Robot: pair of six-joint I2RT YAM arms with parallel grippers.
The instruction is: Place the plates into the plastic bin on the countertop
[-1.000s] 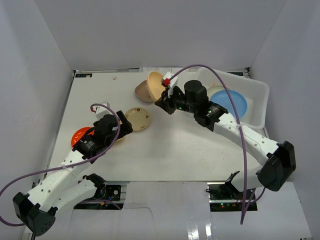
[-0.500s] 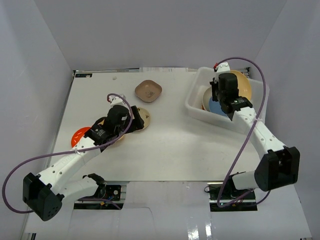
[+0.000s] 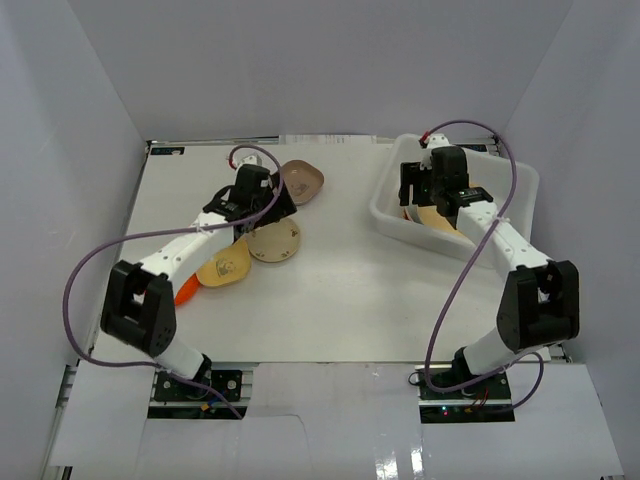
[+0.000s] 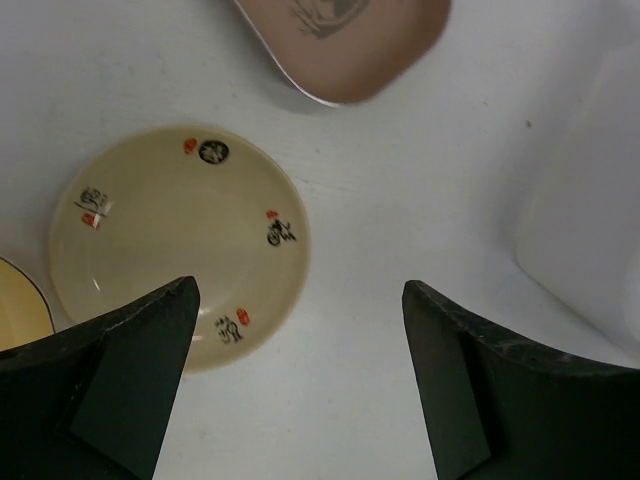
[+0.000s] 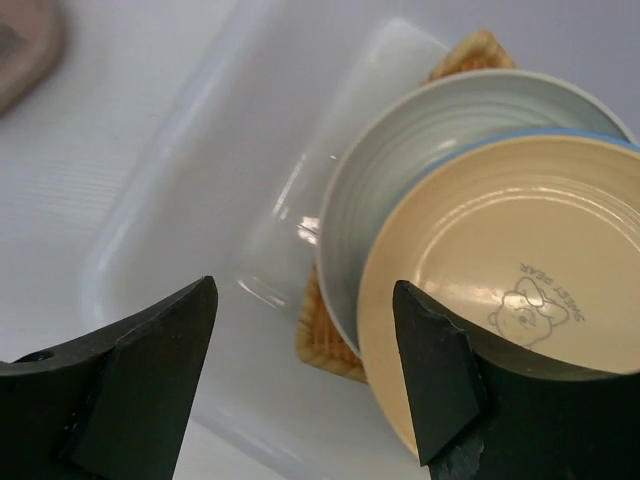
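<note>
Slightly askew, plastic bin (image 3: 385, 200), lengthwise left-right

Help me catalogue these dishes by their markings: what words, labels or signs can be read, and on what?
"SWEET BEAR": printed inside the yellow plate, which lies in the bin.
Cream plate: black characters and small red marks around the inside, too small to read.
Brown plate: a dark print, blurred and cut off by the frame edge, unreadable.
No other text shows in any view.
</note>
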